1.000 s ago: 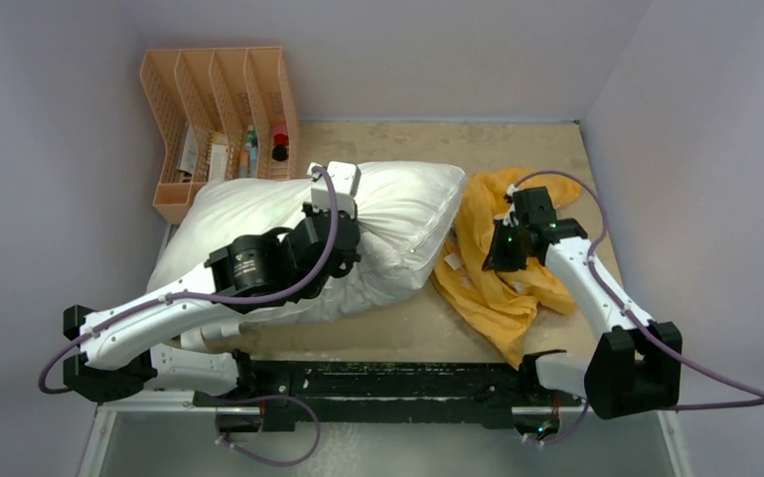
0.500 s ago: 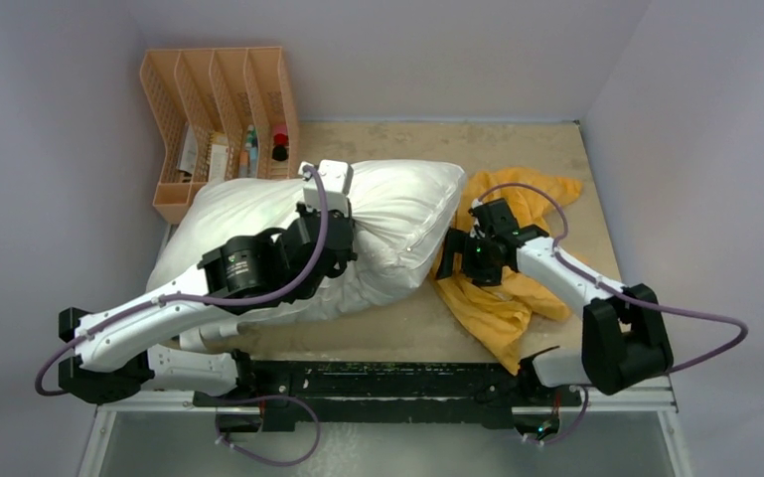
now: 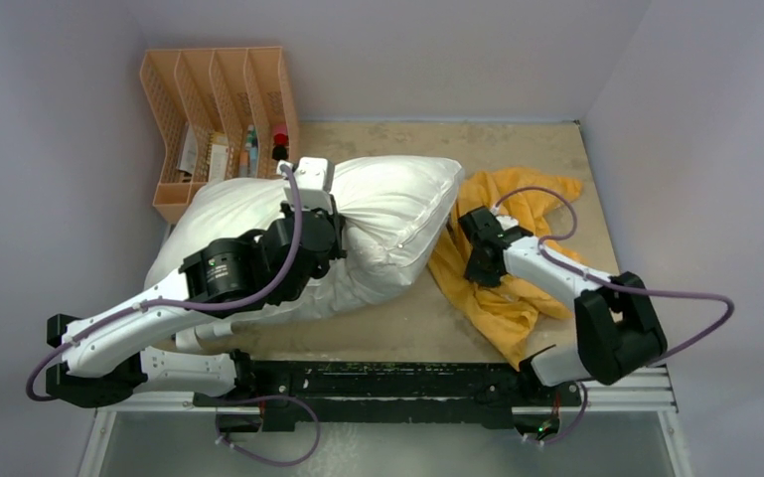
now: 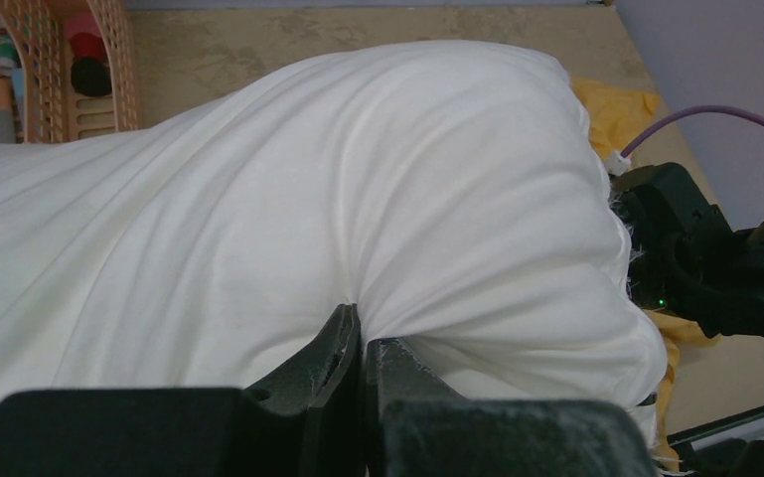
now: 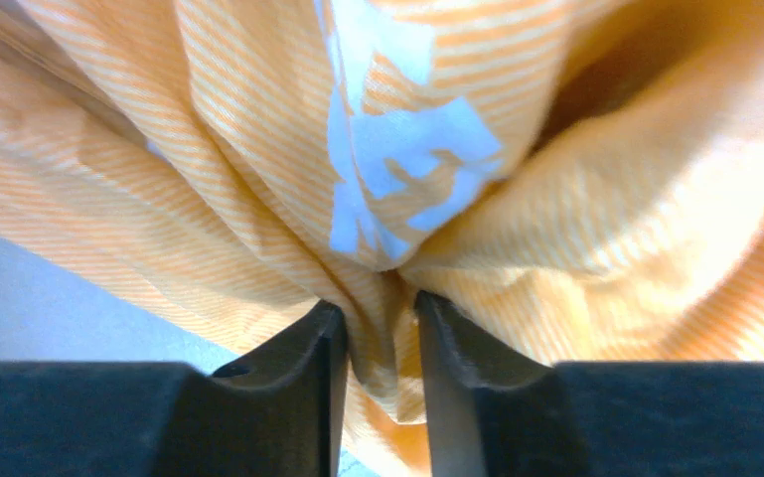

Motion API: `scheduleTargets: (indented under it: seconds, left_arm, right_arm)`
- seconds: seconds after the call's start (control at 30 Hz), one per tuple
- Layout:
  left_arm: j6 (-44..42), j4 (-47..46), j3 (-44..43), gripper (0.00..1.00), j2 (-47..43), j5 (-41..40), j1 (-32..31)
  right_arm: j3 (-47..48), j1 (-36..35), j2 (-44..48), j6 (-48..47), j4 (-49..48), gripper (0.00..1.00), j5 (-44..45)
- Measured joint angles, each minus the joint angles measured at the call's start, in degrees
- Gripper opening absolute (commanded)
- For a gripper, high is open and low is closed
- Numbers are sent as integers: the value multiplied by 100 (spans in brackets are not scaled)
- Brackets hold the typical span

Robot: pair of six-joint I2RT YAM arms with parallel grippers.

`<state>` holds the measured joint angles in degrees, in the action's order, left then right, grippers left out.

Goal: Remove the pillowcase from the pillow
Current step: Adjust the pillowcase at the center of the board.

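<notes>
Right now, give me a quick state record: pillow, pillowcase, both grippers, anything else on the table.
pillow: bare white, lying across the left and middle of the table
pillowcase: orange-yellow, crumpled on the table by the pillow's right end, not covering it
left gripper: shut, pinching a fold of pillow fabric
right gripper: closed on a bunch of pillowcase fabric
other: orange file rack at the far left corner, small items inside

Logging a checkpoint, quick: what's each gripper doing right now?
Left gripper: closed, pinching the pillow.
Right gripper: closed on a fold of the pillowcase.
</notes>
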<state>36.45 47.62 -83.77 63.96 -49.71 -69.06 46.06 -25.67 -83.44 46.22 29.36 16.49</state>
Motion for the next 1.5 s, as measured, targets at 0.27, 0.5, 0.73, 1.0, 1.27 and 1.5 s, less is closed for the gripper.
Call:
scheduleTargets:
  seconds: [0.27,0.5,0.73,1.0,1.27,1.5]
  left_arm:
    - [0,4,0,0,24,92,0]
    - [0,-4,11,0,170,262,4]
    - [85,-17,26,0,90,85,4]
    - [105,-13,26,0,-109,-90,4]
    - [105,-37,26,0,-125,-35,4]
    - [105,-35,26,0,-164,-20,4]
  right_arm:
    - [1556,1207,1051,-734,638,0,890]
    - [3206,1641,1665,-1731,590,0,1283]
    - [1812,1635,1843,-1759,7,0,-782]
    - [297,999,763,-1676,-295,47,-2124]
    - [286,540,-175,-1864,-660,82,-2050]
    - [282,278,-542,-1351,-726,36,-907]
